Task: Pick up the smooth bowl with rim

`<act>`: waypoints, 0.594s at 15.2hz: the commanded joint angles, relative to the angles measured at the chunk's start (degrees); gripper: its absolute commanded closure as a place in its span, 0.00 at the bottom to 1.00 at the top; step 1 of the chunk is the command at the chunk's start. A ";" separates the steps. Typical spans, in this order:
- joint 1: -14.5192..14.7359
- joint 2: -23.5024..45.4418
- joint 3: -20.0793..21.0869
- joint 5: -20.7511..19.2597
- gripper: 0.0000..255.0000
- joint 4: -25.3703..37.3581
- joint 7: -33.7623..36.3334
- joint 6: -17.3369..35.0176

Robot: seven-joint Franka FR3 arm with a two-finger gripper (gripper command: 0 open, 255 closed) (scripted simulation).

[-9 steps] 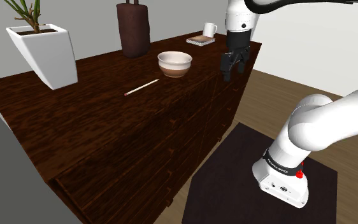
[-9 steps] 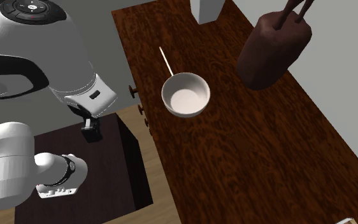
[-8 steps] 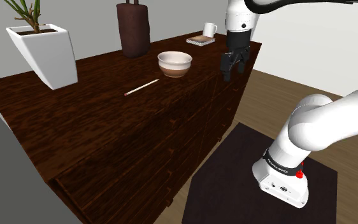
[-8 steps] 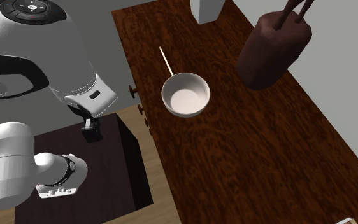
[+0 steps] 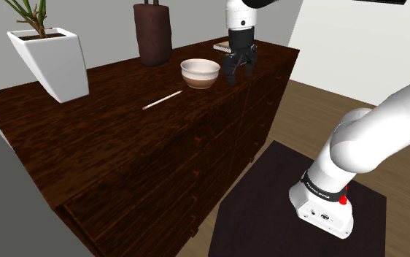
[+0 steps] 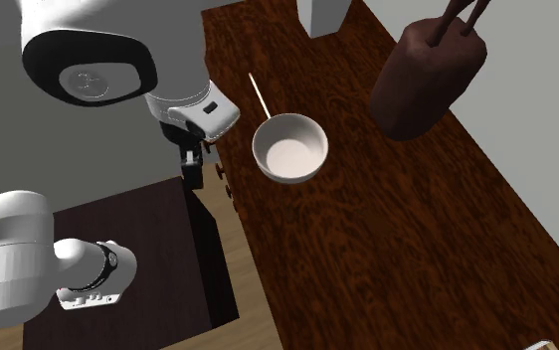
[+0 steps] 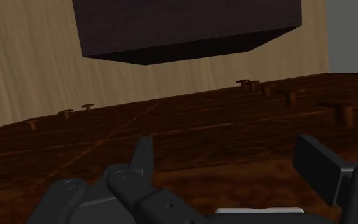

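The bowl (image 5: 200,73) is cream with a brownish lower band and a plain rim. It stands upright on the dark wood dresser top (image 5: 123,139), close to the front edge, and shows as a white round (image 6: 288,148) from above. My black gripper (image 5: 238,67) hangs open just to the shoulder view's right of the bowl, apart from it. From above, the gripper (image 6: 190,171) sits off the dresser's front edge, beside the bowl. In the wrist view the gripper (image 7: 232,162) has its fingers wide apart with nothing between them, facing the dresser's knobbed front.
A thin pale stick (image 5: 162,100) lies on the dresser near the bowl. A white planter (image 5: 50,62) and a dark vase (image 5: 152,33) stand at the back. A mug (image 5: 240,33) and a book (image 5: 229,47) sit at the far end. The dark stand (image 7: 184,28) is on the wood floor.
The arm has swung to the shoulder view's left, bringing the gripper from farther off the dresser's front edge to beside the bowl. The fingers stay open. The bowl has not moved.
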 commanded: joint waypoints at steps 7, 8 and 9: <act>0.25 19.23 2.87 -2.28 0.00 19.81 4.04 -1.75; 0.40 21.71 3.18 -2.71 0.00 22.68 4.58 -2.32; 0.59 24.22 3.47 -3.18 0.00 25.67 5.11 -2.98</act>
